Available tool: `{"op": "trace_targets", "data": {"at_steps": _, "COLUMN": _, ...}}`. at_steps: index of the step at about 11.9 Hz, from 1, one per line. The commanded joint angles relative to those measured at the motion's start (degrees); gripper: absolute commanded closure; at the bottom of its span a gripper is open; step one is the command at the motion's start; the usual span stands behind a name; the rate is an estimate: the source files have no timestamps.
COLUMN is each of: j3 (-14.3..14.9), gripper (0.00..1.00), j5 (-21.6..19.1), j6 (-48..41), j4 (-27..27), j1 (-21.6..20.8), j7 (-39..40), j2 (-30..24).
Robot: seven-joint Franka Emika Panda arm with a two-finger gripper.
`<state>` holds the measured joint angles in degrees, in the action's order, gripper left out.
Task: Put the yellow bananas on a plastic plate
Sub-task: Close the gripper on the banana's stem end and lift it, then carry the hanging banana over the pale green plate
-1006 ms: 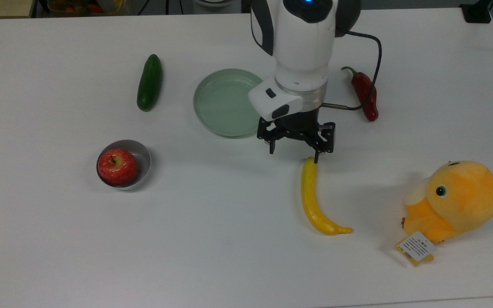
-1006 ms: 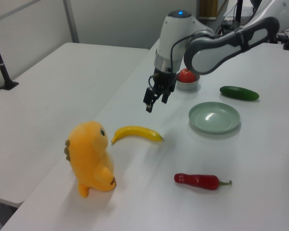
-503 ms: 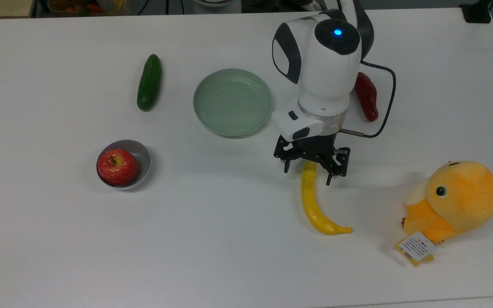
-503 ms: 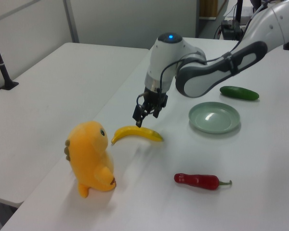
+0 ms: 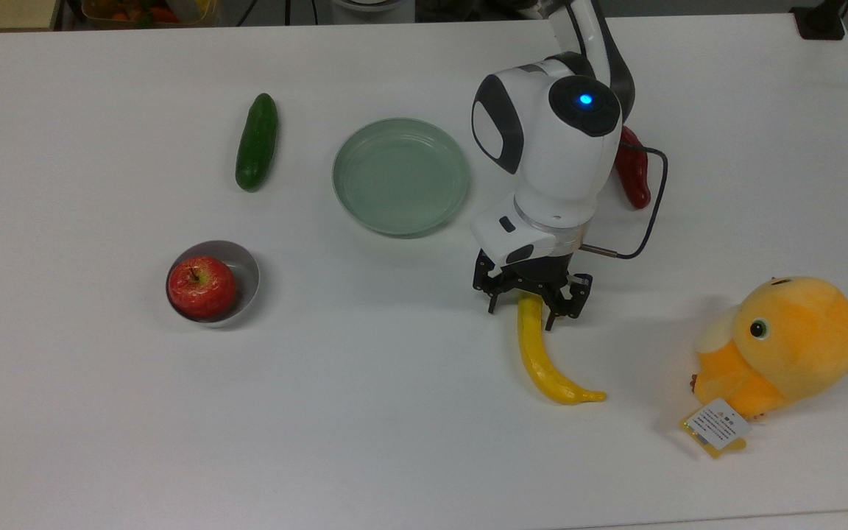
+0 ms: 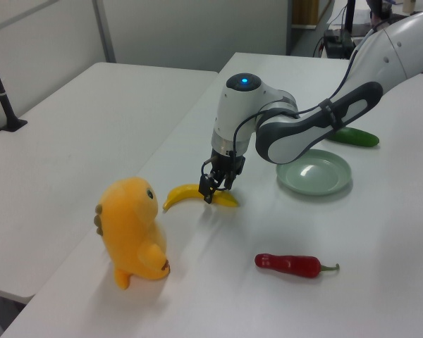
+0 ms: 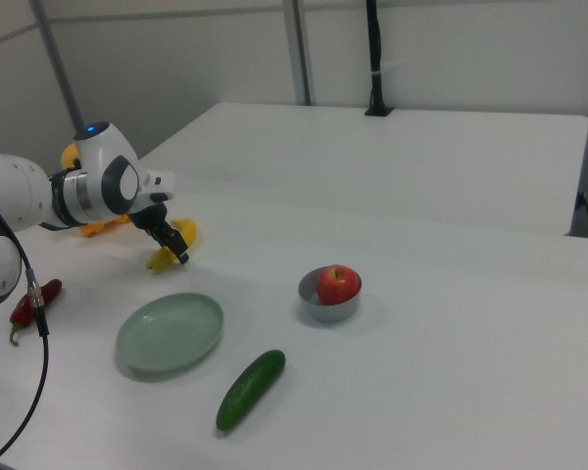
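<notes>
White tabletop spreads under everything in the top view, where my black two-finger gripper hangs low with its jaws parted and straddling the upper end of the long, curved, bright yellow banana; I have not closed on it, and the banana lies flat on the table, its pointed tip toward the orange-yellow plush toy. The round pale sage-green plastic plate sits bare, up and to the top view's left of my wrist, with a dark green cucumber further left, a red apple in a small grey bowl below that, and a red chilli pepper partly behind my arm. In the left view my gripper is down at the banana, one finger on each side of its thick end, the plate near on the left view's right. In the right view the gripper covers much of the banana, the plate in front. I judge this the grasp step: next I should close firmly, lift clear, and carry across to the plate.
</notes>
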<state>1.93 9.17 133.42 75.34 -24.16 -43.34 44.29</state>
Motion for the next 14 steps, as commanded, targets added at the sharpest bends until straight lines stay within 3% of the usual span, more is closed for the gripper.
{"op": "trace_targets", "data": {"at_steps": 1, "j3": 0.5, "gripper": 0.91, "j5": 1.6, "j6": 0.3, "j4": -1.0, "j1": -0.4, "j7": -1.6, "j2": 0.3}}
{"op": "trace_targets", "data": {"at_steps": 4, "j3": 0.5, "gripper": 0.92, "j5": 2.9, "j6": -0.1, "j4": -0.7, "j1": -0.4, "j7": -2.5, "j2": -0.8}}
{"op": "trace_targets", "data": {"at_steps": 7, "j3": -0.3, "gripper": 0.89, "j5": 6.6, "j6": -0.2, "j4": 2.9, "j1": 2.3, "j7": -3.1, "j2": -6.0}}
{"op": "trace_targets", "data": {"at_steps": 9, "j3": -0.6, "gripper": 0.9, "j5": 8.4, "j6": -0.2, "j4": 10.7, "j1": 3.8, "j7": -0.9, "j2": -12.6}}
{"op": "trace_targets", "data": {"at_steps": 11, "j3": -2.9, "gripper": 0.9, "j5": 7.8, "j6": -0.9, "j4": 19.5, "j1": 6.0, "j7": 4.6, "j2": -21.0}}
{"op": "trace_targets", "data": {"at_steps": 14, "j3": -3.0, "gripper": 0.9, "j5": 6.0, "j6": -3.7, "j4": 30.7, "j1": 6.1, "j7": 9.8, "j2": -31.7}}
